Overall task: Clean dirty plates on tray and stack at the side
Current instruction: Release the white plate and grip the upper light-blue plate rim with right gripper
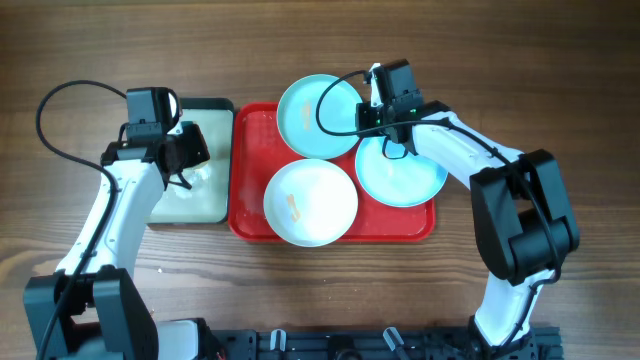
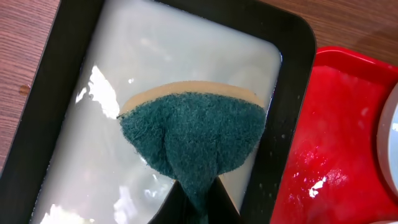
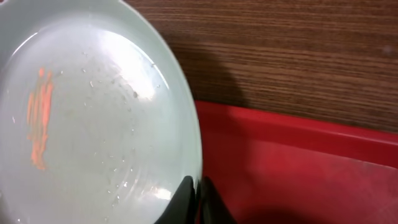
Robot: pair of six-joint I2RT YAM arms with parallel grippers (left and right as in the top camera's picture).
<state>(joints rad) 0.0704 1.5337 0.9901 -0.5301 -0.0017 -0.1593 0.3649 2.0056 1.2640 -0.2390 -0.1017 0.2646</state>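
Three plates lie on the red tray [image 1: 250,150]: a turquoise one [image 1: 315,115] at the back, a white one [image 1: 312,203] with an orange smear at the front, and a second turquoise one [image 1: 400,170] on the right. My right gripper [image 1: 368,110] is shut on the right rim of the back turquoise plate; in the right wrist view [image 3: 198,186] that plate [image 3: 93,112] shows an orange smear and crumbs. My left gripper [image 1: 190,150] is shut on a green scouring sponge [image 2: 193,134] and holds it over the black-rimmed tray [image 2: 292,37].
The black-rimmed tray [image 1: 205,200] stands just left of the red tray and holds pale cloudy liquid. The red tray floor [image 3: 298,168] looks wet. The wooden table [image 1: 560,80] lies all around. The right arm reaches over the right turquoise plate.
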